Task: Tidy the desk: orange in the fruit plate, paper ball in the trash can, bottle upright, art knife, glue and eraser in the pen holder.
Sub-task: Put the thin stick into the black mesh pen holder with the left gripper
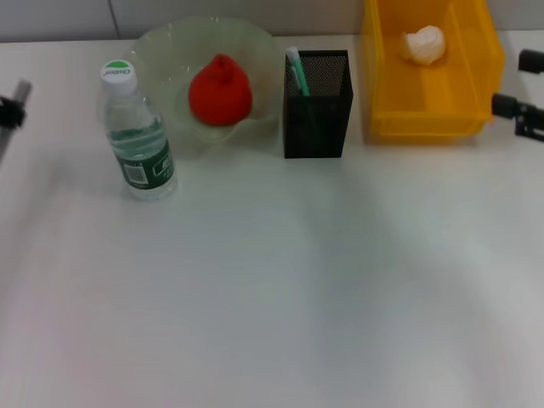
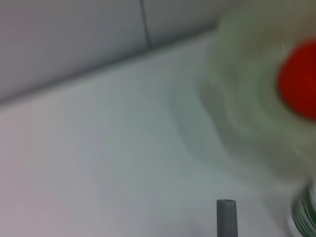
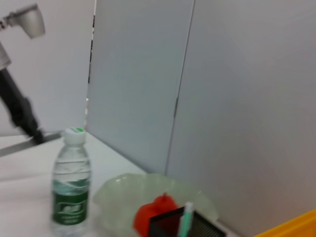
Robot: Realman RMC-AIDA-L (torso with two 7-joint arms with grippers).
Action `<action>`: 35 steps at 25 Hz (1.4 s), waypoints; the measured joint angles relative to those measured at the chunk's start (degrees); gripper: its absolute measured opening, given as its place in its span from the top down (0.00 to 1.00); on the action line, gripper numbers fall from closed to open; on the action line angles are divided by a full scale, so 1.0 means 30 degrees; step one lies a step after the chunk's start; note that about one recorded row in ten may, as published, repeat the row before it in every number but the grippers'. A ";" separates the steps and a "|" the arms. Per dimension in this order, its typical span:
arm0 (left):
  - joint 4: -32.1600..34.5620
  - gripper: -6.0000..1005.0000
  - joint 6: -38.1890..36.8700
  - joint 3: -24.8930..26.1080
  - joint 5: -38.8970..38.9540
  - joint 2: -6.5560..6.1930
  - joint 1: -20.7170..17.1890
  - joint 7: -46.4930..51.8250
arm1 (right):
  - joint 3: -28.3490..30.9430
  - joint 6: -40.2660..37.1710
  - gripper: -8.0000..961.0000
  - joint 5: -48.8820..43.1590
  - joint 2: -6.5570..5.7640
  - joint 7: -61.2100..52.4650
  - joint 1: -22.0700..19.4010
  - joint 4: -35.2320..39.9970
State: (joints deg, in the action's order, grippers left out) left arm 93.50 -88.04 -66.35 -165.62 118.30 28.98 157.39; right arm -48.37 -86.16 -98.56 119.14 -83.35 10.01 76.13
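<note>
The orange (image 1: 220,90) sits in the fruit plate (image 1: 161,47) in the upper middle-left of the head frame, its puckered top up; the plate's wavy rim rings it on all sides. Just left of the plate and slightly nearer the frame's bottom, the bottle (image 1: 136,133) stands upright on the white desk (image 1: 280,289), cap on top and dark green label low on its body; it seems to touch or nearly touch the plate's rim, though which one is unclear. Right of the plate stands the pen holder (image 1: 316,106), upright, with 1 white-and-green stick-like item (image 1: 296,71) leaning in its left side; what that item is cannot be told, and the rest of the holder's inside is too dark to read. Farther right, in the upper right, the trash can (image 1: 387,93) holds the paper ball (image 1: 424,45) near its back wall.

The left gripper (image 1: 10,109) shows only as a dark sliver at the left edge of the head frame, well apart from the bottle; whether its fingers are apart or together cannot be told. The right gripper (image 1: 525,109) shows at the right edge, just beside the trash can's right wall; its finger state cannot be told either.

In the right wrist view the bottle (image 3: 72,185), fruit plate (image 3: 118,192), orange (image 3: 150,212) and pen holder (image 3: 173,224) line up along a grey wall (image 3: 237,98).
</note>
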 joint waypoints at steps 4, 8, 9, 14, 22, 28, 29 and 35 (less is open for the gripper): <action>0.0721 0.83 0.0857 0.1489 0.0179 0.0023 0.0439 -0.1866 | 0.0674 -0.2118 0.32 -0.0984 -0.0140 -0.1755 -0.0181 0.0884; 0.0873 0.83 0.2244 0.2077 0.0962 0.0001 0.0982 -0.3558 | 0.1583 -0.3902 0.32 -0.2246 -0.0035 -0.3521 -0.0238 0.2012; 0.0847 0.83 0.2550 0.2145 0.1172 0.0000 0.1106 -0.3938 | 0.1677 -0.4274 0.32 -0.2405 -0.0023 -0.3878 -0.0290 0.2186; 0.0445 0.83 0.4579 0.1738 0.2344 0.0047 0.1809 -0.6363 | 0.2956 -0.6269 0.32 -0.2668 -0.0034 -0.4834 -0.0391 0.2556; 0.0765 0.83 0.7534 -0.1529 0.2291 0.0065 0.2019 -0.9570 | 0.5304 -0.8059 0.32 -0.2717 -0.0209 -0.5001 -0.0146 0.2726; 0.0956 0.82 1.0642 -0.4151 0.1923 0.0111 0.1668 -1.2948 | 0.5831 -0.8218 0.31 -0.2657 -0.0023 -0.4673 -0.0023 0.2008; 0.0777 0.82 1.1055 -0.4579 0.1923 0.0103 0.1611 -1.3479 | 0.5826 -0.8190 0.31 -0.2624 -0.0006 -0.4570 0.0049 0.1756; -0.2308 0.82 1.4764 -0.6979 0.0907 -0.0044 0.2339 -1.5237 | 0.5754 -0.8590 0.31 -0.3127 -0.0293 -0.5114 0.0726 0.1186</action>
State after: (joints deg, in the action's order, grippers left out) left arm 86.57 -43.75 -87.29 -162.90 118.17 36.00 111.68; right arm -31.10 -111.93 -107.94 118.26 -98.69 12.19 79.69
